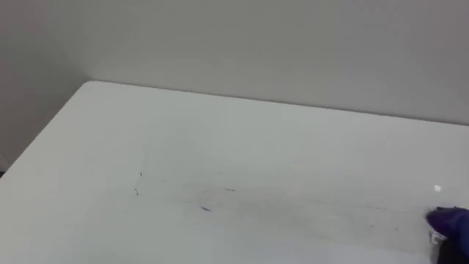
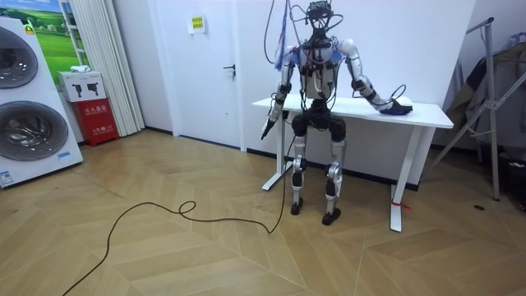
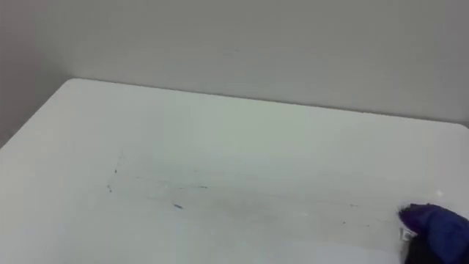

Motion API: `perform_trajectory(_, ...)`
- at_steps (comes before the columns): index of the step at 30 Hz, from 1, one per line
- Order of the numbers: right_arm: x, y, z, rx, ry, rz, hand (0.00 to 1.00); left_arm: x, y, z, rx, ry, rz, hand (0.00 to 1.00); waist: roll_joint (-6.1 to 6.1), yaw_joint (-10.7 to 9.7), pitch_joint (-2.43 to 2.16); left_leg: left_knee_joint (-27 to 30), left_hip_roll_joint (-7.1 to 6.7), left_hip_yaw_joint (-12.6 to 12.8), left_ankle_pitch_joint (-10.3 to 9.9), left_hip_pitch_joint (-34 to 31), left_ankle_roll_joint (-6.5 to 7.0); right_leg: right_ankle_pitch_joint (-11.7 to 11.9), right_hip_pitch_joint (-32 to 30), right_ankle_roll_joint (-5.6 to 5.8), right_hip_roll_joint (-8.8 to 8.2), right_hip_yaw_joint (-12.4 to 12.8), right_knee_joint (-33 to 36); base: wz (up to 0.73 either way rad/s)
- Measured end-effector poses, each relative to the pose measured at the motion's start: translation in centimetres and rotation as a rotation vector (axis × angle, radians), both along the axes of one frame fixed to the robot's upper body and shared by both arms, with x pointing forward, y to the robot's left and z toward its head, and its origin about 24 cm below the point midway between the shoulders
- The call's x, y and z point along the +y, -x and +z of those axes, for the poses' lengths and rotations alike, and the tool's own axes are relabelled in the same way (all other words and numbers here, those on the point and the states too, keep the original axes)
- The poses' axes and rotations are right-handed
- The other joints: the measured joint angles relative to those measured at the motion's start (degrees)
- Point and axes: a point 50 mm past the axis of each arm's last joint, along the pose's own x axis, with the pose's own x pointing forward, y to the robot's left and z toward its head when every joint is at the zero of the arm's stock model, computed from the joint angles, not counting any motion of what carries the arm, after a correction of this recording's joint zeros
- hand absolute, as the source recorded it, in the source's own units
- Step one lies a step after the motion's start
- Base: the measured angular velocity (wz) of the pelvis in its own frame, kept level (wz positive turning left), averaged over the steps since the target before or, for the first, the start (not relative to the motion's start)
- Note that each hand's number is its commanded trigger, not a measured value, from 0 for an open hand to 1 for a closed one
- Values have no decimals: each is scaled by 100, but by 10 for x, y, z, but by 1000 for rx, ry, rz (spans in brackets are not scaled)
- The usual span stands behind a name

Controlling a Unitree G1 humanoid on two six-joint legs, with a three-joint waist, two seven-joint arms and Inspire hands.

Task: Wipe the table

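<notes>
The purple cloth (image 1: 448,220) lay bunched at the lower right edge of the frame, on the white bench (image 1: 220,132). I judged it soft and light, likely to fold and ride up under a sideways push rather than slide flat. The best hold would be broad pressure on its middle, with the loose edge tucked under so it did not trail.

My right robot hand (image 2: 389,104) was at the cloth, with the arm stretched over the bench on the room view's right. The cloth hid the fingers, so I could not tell whether they were clamped on it or lying flat. My left robot hand (image 2: 267,130) hung beside me on the room view's left, too small there to tell whether it was spread or curled.

A few small blue marks (image 1: 205,208) sat low and left of centre, well apart from the cloth, with bare surface between for a long sweep. The bench's far edge ran across the upper frame against the wall (image 1: 293,44). Its corner was at upper left, and its side edge fell away toward the lower left, where a stroke carried too far could take the cloth off.
</notes>
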Motion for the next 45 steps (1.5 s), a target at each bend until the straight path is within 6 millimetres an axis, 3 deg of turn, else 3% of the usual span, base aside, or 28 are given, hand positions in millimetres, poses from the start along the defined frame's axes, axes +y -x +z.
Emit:
perform_trajectory(1, 7, -9, -1, -11, -13, 1, 100, -2, -2, -1, 1, 1, -11, 0, 35, 126, 9, 53, 95, 36, -15, -52, -22, -22, -140, -8, -12, 0, 269, -79)
perform_trajectory(3, 62, -61, 2, -38, -100, 164, 100, -8, -9, -7, 22, 13, -49, 0, 163, 778, 29, 53, 468, 99, 32, -129, -210, -188, -608, 23, -226, 72, 1316, -107)
perform_trajectory(4, 108, -110, 14, -88, -163, 376, 100, -7, -9, -8, 26, 18, -49, 0, 180, 1103, 56, 16, 626, 99, 52, -156, -340, -232, -702, 57, -375, 132, 1228, -116)
perform_trajectory(5, 133, -133, 24, -117, -185, 487, 100, -7, -7, -9, 37, 25, -44, 0, 181, 1208, 94, -2, 676, 86, 58, -173, -403, -229, -703, 64, -449, 140, 1066, -81)
perform_trajectory(6, 180, -173, 50, -179, -196, 722, 100, -8, -10, -11, 45, 42, -41, 0, 173, 1331, 169, -3, 762, 6, 81, -284, -518, -204, -670, 90, -580, 263, 673, 0)
perform_trajectory(7, 210, -200, 77, -248, -164, 910, 100, -12, -19, -11, 25, 60, -54, 0, 170, 1458, 194, -14, 804, -272, 143, -538, -621, -106, -643, 114, -658, 385, 277, 45)
perform_trajectory(9, 228, -222, 108, -330, -120, 1033, 100, -11, -28, -9, -6, 64, -79, 0, 159, 1619, 196, -148, 898, -662, 361, -789, -896, 205, -632, 161, -736, 373, -220, 108)
perform_trajectory(11, 229, -226, 114, -347, -112, 1046, 100, -4, -25, -7, 10, 56, -72, 0, 98, 1608, 196, -352, 1045, -952, 533, -795, -1195, 415, -700, 157, -708, 329, -305, 110)
perform_trajectory(12, 224, -221, 105, -310, -99, 1043, 100, 3, -24, -4, 18, 41, -66, 0, 33, 1560, 198, -447, 1178, -928, 647, -765, -1417, 309, -757, 486, -659, 322, -98, 74)
perform_trajectory(13, 218, -215, 96, -274, -91, 1037, 100, 2, -23, -4, 17, 42, -60, 0, 59, 1559, 192, -468, 1320, -875, 705, -738, -1505, 77, -736, 545, -536, 327, 41, 73)
perform_trajectory(14, 202, -200, 75, -183, -87, 1019, 100, -4, -20, -7, 15, 63, -42, 0, 175, 1495, 183, -502, 1671, -590, 885, -701, -1474, -154, -724, 364, -261, 187, 326, 47)
perform_trajectory(15, 181, -180, 61, -162, -87, 981, 100, -15, -14, -12, 18, 101, -23, 0, 217, 1332, 196, -520, 1845, -117, 1129, -734, -1237, -361, -765, 256, -175, 106, 476, 41)
perform_trajectory(16, 172, -172, 60, -158, -77, 968, 100, -22, -8, -15, 31, 121, -17, 0, 263, 1190, 187, -537, 1883, 54, 1260, -749, -1219, -395, -777, 212, -156, 66, 507, 25)
perform_trajectory(17, 146, -161, 57, -143, -37, 920, 100, -38, 1, -20, 48, 168, -9, 0, 336, 903, 226, -563, 1911, 320, 1502, -774, -1134, -405, -789, 174, -127, 62, 471, 11)
perform_trajectory(18, 120, -149, 54, -128, -6, 846, 100, -42, 8, -21, 57, 184, -15, 0, 380, 680, 214, -565, 1869, 546, 1569, -750, -1123, -406, -810, 144, -133, 77, 483, 6)
perform_trajectory(21, 78, -108, 36, -66, 0, 656, 100, -19, 26, -12, 66, 116, -8, 0, 150, 311, 149, -514, 1710, 1086, 1555, -553, -1131, -394, -667, 127, -90, 90, 258, -6)
perform_trajectory(22, 64, -90, 29, -41, 6, 596, 100, -13, 28, -9, 63, 100, -2, 0, 92, 224, 123, -512, 1620, 1132, 1466, -425, -1107, -316, -542, 101, -65, 127, 104, -20)
perform_trajectory(25, 51, -75, 25, -42, -19, 505, 100, -15, 34, -10, 80, 105, 5, 0, 127, 216, 103, -521, 1505, 1058, 1138, -252, -1132, -132, -488, 115, 14, 346, -77, -39)
perform_trajectory(28, 60, -84, 24, -78, -80, 470, 100, -21, 28, -12, 87, 96, -42, 0, 212, 312, 105, -536, 1422, 962, 1005, -139, -1245, 132, -538, 192, -2, 646, -229, -50)
perform_trajectory(30, 89, -112, 29, -89, -114, 563, 100, -23, 18, -12, 73, 67, -65, 0, 252, 455, 112, -561, 1345, 1019, 951, -142, -1188, 339, -709, 209, -19, 923, -314, -60)
perform_trajectory(32, 126, -135, 36, -97, -152, 711, 100, -27, 1, -13, 38, 55, -86, 0, 326, 615, 123, -659, 1340, 1103, 984, -250, -1148, 454, -825, 98, 11, 1037, -248, -32)
perform_trajectory(34, 176, -154, 43, -95, -188, 923, 100, -38, -21, -13, -21, 66, -112, 0, 400, 718, 150, -721, 1267, 1080, 1026, -291, -1118, 17, -1069, -181, 1, 467, 614, 11)
perform_trajectory(35, 186, -157, 44, -91, -204, 971, 100, -43, -28, -14, -42, 78, -117, 0, 384, 729, 175, -716, 1213, 964, 1025, -310, -1115, 3, -1135, -168, -43, 433, 663, 21)
perform_trajectory(36, 203, -159, 46, -90, -225, 1050, 100, -53, -31, -15, -65, 101, -123, 0, 394, 734, 137, -636, 984, 567, 989, -401, -973, -149, -1225, -20, -162, 457, 636, 17)
perform_trajectory(38, 217, -156, 47, -85, -213, 1124, 100, -59, -25, -18, -54, 123, -113, 0, 413, 732, 131, -529, 621, 225, 786, -487, -685, -140, -1285, -8, -221, 525, 511, 3)
perform_trajectory(41, 207, -141, 36, -71, -196, 1094, 100, -55, -12, -17, -40, 129, -49, 0, 310, 541, 116, -801, 383, 13, 834, -366, -678, 182, -981, 111, -158, 525, 5, 14)
perform_trajectory(44, 155, -100, 19, -102, -143, 912, 100, -39, -2, -13, -20, 81, -10, 0, -14, 238, 114, -903, 240, 28, 836, -199, -627, 295, -566, 248, -140, 676, -456, 37)
perform_trajectory(45, 124, -74, 14, -117, -115, 787, 100, -27, 4, -10, -8, 43, 8, 0, -105, 173, 104, -895, 184, 35, 804, -165, -577, 307, -499, 273, -154, 767, -534, 6)
